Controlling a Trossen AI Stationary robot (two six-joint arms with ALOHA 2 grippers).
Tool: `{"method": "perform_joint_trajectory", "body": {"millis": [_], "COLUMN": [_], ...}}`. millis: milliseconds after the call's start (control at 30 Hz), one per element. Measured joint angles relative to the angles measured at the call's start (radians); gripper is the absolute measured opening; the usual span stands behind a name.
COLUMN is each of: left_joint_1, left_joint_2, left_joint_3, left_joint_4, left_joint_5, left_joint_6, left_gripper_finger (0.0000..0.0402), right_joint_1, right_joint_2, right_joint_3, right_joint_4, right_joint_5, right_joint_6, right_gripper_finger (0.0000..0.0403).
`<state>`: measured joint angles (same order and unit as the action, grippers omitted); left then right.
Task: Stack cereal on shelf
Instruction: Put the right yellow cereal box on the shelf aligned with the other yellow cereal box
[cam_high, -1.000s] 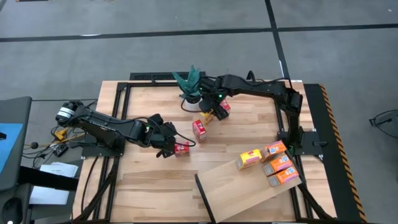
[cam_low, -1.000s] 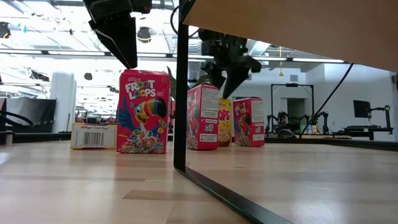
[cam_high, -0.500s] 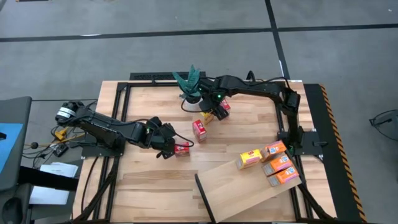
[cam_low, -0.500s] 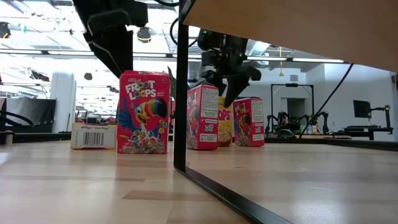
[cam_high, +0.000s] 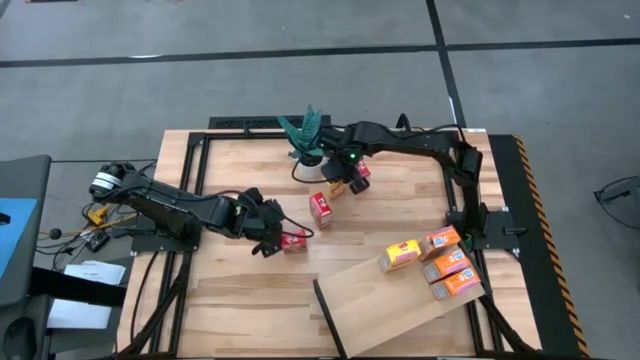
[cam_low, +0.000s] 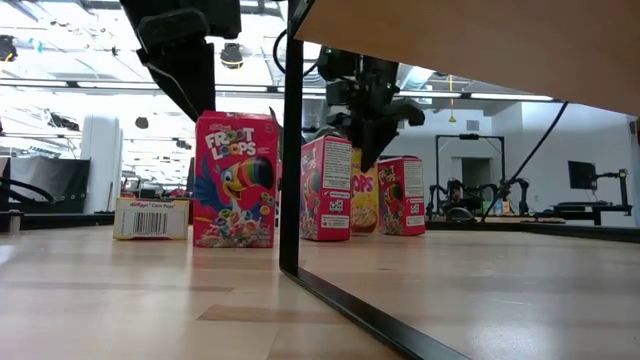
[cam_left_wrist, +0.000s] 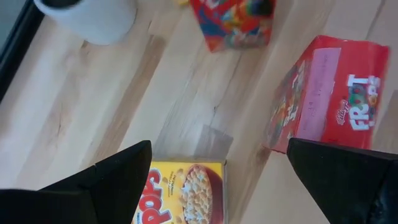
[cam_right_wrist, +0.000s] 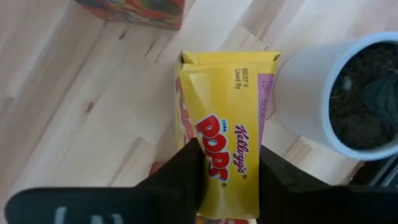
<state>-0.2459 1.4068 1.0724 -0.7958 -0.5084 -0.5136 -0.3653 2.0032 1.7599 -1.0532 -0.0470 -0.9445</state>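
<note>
From above, we are seeing the right claw (cam_high: 337, 184) working at the yellow box (cam_high: 336, 188) beside the plant (cam_high: 306, 133); 4 boxes are lying on the shelf (cam_high: 390, 305). At desk level, the left claw (cam_low: 195, 75) is hovering released over the red box (cam_low: 236, 180). Right wrist: fingers (cam_right_wrist: 189, 171) are clenching light, crushable cardboard across its narrow sides, the white pot (cam_right_wrist: 323, 99) crowding it.

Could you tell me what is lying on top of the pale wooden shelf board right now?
Four cereal boxes, yellow and orange, lie clustered at one end of the shelf; the rest of its top is bare. Whatever lies beneath the board is hidden.
</note>
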Motion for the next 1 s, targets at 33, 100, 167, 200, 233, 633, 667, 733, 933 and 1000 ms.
{"method": "perform_joint_trajectory", "body": {"millis": [33,100,167,200,233,633,667,733,933,1000], "left_joint_1": [0.0,0.0,0.0,0.0,0.0,0.059,0.063,0.067,0.07,0.078], "left_joint_2": [0.0,0.0,0.001,0.0,0.0,0.0,0.0,-0.008,-0.024,-0.022], "left_joint_3": [0.013,0.045,0.081,0.101,0.122,0.271,0.278,0.287,0.291,0.289], "left_joint_4": [0.001,0.003,0.003,0.002,0.003,0.177,0.18,0.188,0.338,0.363], "left_joint_5": [0.0,-0.01,-0.04,-0.058,-0.076,-0.102,-0.103,-0.101,-0.104,-0.076], "left_joint_6": [0.011,0.042,0.08,0.099,0.115,0.311,0.309,0.304,0.35,0.352], "left_gripper_finger": [0.0368,0.0368,0.0368,0.0368,0.0368,0.0368,0.0368,0.0368,0.0368,0.0368], "right_joint_1": [0.0,0.006,0.008,0.011,0.012,0.083,0.091,0.104,0.158,0.18], "right_joint_2": [0.0,-0.001,-0.003,-0.009,-0.013,-0.049,-0.058,-0.075,-0.127,-0.147], "right_joint_3": [0.014,0.041,0.078,0.097,0.117,0.365,0.378,0.401,0.437,0.438], "right_joint_4": [-0.011,-0.038,-0.058,-0.064,-0.074,-0.251,-0.26,-0.288,-0.341,-0.346], "right_joint_5": [0.0,0.001,0.0,0.001,0.001,-0.002,-0.003,-0.003,-0.003,0.0], "right_joint_6": [0.006,0.019,0.034,0.042,0.052,0.189,0.202,0.234,0.316,0.331], "right_gripper_finger": [0.0121,0.0126,0.0134,0.0139,0.0142,0.0134,0.0134,0.0136,0.0147,0.0147]}}
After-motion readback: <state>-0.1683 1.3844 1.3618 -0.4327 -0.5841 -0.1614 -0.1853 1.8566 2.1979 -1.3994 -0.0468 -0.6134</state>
